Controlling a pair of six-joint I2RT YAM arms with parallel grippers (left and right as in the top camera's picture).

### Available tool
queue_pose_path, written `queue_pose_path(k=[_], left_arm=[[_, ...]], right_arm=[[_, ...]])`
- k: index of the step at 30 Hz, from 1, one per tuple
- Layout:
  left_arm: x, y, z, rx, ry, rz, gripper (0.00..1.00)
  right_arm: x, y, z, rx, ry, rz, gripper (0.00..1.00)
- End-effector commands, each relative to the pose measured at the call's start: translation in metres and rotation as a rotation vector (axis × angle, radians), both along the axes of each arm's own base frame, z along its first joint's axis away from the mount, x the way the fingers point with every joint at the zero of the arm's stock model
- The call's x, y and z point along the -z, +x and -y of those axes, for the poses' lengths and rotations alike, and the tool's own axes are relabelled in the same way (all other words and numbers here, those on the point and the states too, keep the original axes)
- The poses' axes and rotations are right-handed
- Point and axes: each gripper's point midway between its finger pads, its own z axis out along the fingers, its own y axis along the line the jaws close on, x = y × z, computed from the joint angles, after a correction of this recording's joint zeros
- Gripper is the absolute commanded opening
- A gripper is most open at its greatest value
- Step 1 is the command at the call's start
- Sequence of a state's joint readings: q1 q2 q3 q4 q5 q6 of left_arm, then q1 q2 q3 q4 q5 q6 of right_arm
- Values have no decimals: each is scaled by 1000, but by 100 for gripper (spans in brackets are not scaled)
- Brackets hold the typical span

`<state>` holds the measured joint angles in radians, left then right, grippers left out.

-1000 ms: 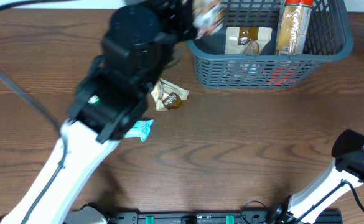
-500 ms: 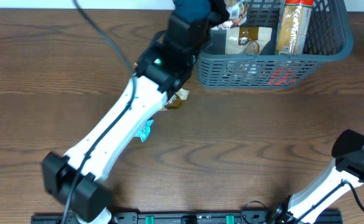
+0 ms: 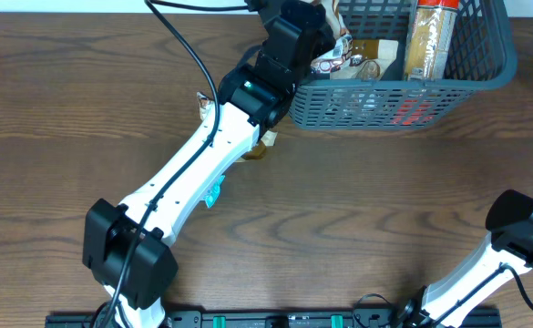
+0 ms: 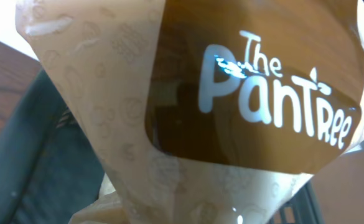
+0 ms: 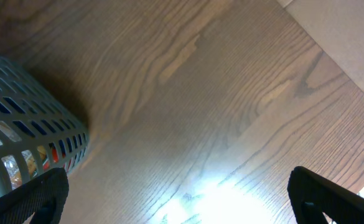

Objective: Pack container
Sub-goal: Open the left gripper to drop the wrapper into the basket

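Observation:
The container, a dark grey-blue lattice basket (image 3: 403, 87), stands at the back right of the table. My left gripper (image 3: 323, 38) reaches over its left end, shut on a beige and brown "The PanTree" snack packet (image 3: 333, 62). That packet (image 4: 231, 112) fills the left wrist view and hides the fingers; the basket wall (image 4: 20, 168) shows dark behind it. My right gripper (image 5: 182, 202) is open and empty, high over bare wood to the right of the basket's corner (image 5: 26, 143).
In the basket lie a beige packet (image 3: 368, 56), a tall orange-yellow packet (image 3: 427, 36) and something red (image 3: 416, 111) seen through the lattice. On the table, partly under my left arm, lie a brown packet (image 3: 264, 144) and a teal packet (image 3: 214, 191).
My left arm has stretched out to the right and carried the snack packet from the basket's left rim to just inside its left end. The right arm has not moved.

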<state>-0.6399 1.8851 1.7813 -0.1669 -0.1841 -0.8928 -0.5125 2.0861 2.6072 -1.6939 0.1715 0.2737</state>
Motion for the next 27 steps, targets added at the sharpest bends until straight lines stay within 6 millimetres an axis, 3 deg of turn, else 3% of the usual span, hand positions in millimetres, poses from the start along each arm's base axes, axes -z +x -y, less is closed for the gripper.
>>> queue_pose_path(k=[1, 3, 7, 18, 22, 27], left_arm=[[9, 2, -1, -12, 16, -20, 6], [11, 2, -1, -12, 19, -23, 13], [10, 2, -1, -12, 19, -22, 51], [2, 0, -3, 12, 70, 13, 54], [-29, -10, -10, 32, 98, 83, 54], [-105, -49, -41, 61, 161, 228, 57]], right_arm=[[5, 0, 2, -3, 5, -16, 99], [5, 0, 2, -3, 5, -16, 99], [5, 0, 2, -3, 5, -16, 99], [5, 0, 2, -3, 5, -16, 99], [5, 0, 2, -3, 5, -16, 99], [5, 0, 2, -3, 5, -16, 99]])
